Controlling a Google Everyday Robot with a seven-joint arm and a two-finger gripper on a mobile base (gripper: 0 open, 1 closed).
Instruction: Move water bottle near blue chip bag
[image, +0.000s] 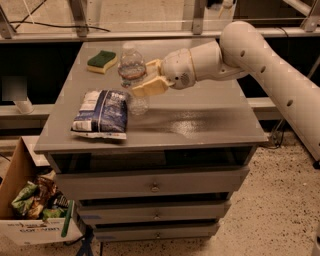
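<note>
The water bottle is clear with a white cap and stands upright. Its base is at or just above the grey tabletop; I cannot tell if it touches. My gripper reaches in from the right and is shut on the bottle's middle, with one tan finger across its front. The blue chip bag lies flat on the table's front left. The bottle's base is right beside the bag's upper right corner.
A green and yellow sponge lies at the table's back left. Drawers sit below the top. An open cardboard box of snack packets stands on the floor at lower left. My white arm crosses the right side.
</note>
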